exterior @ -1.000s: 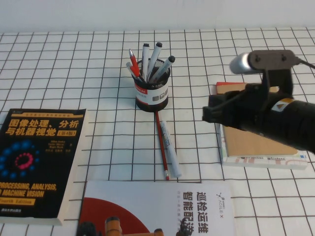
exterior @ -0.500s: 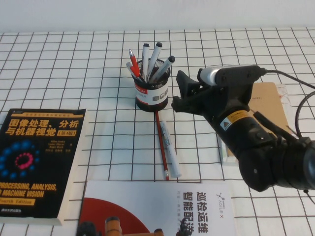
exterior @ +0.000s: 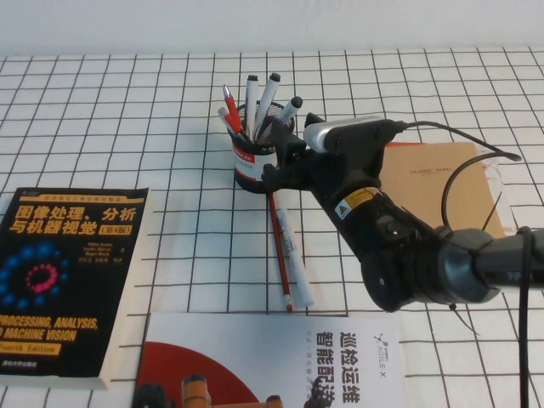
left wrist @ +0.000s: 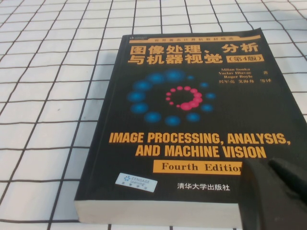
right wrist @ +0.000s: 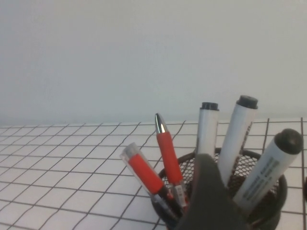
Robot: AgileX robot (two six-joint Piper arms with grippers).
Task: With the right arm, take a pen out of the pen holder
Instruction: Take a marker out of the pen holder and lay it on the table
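So far no pen is out: 5 pens stand in the pen holder (exterior: 255,166), toward the back of the worktop, midway between its side edges. The right gripper (exterior: 289,150) sits against the holder's right side with jaws spread wide, pinching nothing. Closing on 1 pen and lifting it clear remain. The left gripper (left wrist: 276,189) hangs short of the black book (left wrist: 182,120) at the front-left corner, state unclear.
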